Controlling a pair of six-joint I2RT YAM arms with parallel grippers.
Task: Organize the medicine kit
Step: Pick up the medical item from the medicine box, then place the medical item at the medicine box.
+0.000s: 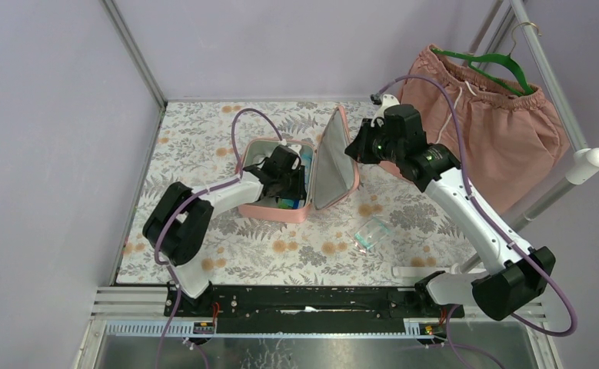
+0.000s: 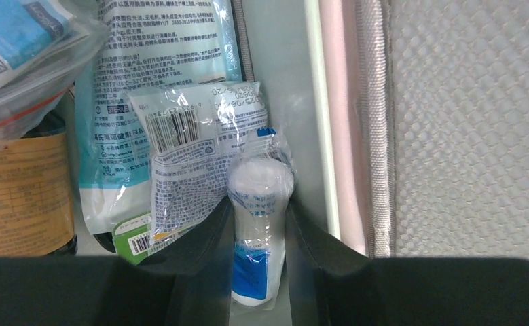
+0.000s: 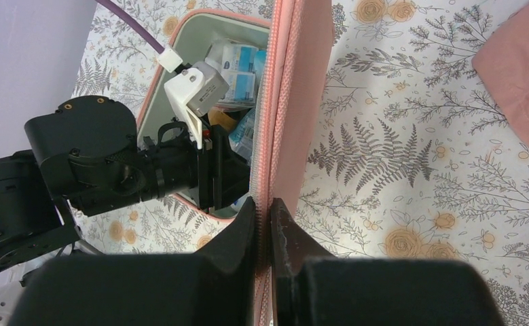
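The pink medicine kit lies open on the floral table, its lid standing upright. My right gripper is shut on the zip edge of the lid and holds it up. My left gripper reaches down into the case. Its fingers press both sides of a small white roll with a blue label, sealed in clear plastic. The roll stands by the case's right inner wall. In the top view the left gripper covers most of what the case holds.
Beside the roll inside the case are printed sachets, a blue-and-white pouch and a brown-labelled bottle. A clear plastic packet lies on the table right of the case. Pink shorts hang at the back right.
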